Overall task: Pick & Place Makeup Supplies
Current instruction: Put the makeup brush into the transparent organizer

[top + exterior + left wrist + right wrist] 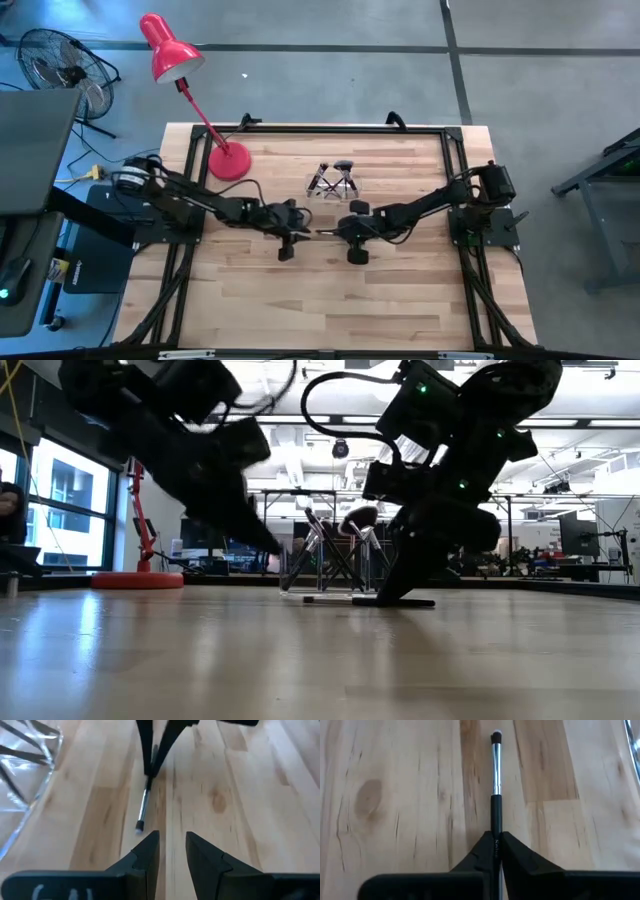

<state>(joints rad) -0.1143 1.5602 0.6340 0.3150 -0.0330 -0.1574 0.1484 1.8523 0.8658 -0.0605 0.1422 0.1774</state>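
A thin makeup brush (pixel 495 770) with a black handle, a silvery ferrule and a small dark head lies on the wooden table (pixel 300 300), between my two grippers (pixel 326 233). My right gripper (pixel 496 851) is shut on its handle. My left gripper (pixel 172 845) stands open a little short of the brush's head (pixel 139 825), touching nothing. Behind them the clear plastic holder (pixel 335 182) stands on the table. Two more makeup supplies lean in it (pixel 335 550), one with a fluffy dark head. My right gripper pinches the brush's black handle (pixel 495 822) between its two fingers, well back from the ferrule. The fingers slant down from above and from the table's right, their tips at the tabletop (pixel 395 598). The brush points on ahead of them toward my left gripper, lying flat on the table (pixel 330 599).
A red desk lamp (pixel 228 160) stands at the table's far left. The holder's clear wall (pixel 25 780) is close beside my left gripper. Bare wood stretches toward the near edge (pixel 320 320). A dark frame (pixel 450 140) runs round the table.
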